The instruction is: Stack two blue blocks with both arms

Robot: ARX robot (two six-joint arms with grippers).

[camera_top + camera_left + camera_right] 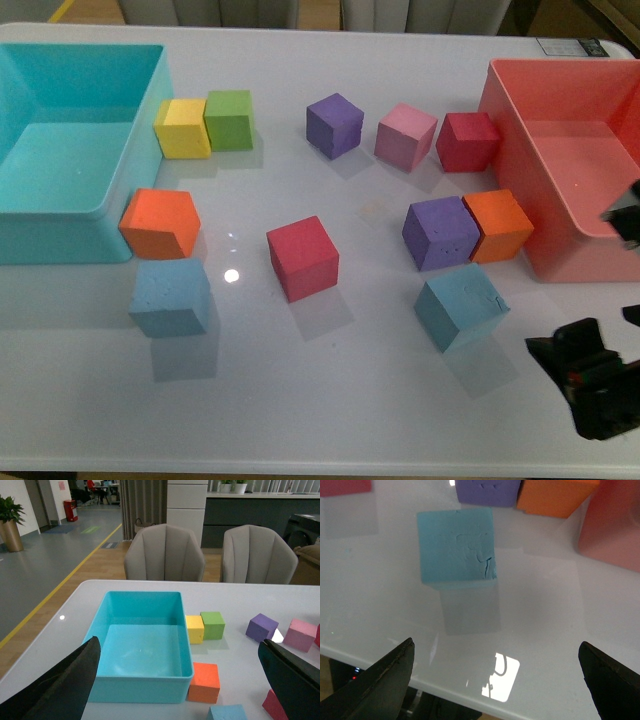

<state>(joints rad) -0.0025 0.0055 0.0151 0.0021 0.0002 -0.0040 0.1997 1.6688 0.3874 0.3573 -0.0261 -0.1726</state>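
Two light blue blocks lie apart on the white table: one at the front left, next to an orange cube, and one at the front right. My right gripper is open and empty, low at the table's front right corner, to the right of the right blue block. In the right wrist view that block lies ahead of the open gripper, not between the fingers. My left gripper is open and empty, well above the table; the left blue block just shows at the picture's edge. The left arm is out of the front view.
A turquoise bin stands at the left and a pink-red bin at the right. Orange, red, purple and orange cubes lie mid-table; yellow, green, purple, pink and dark red cubes lie farther back.
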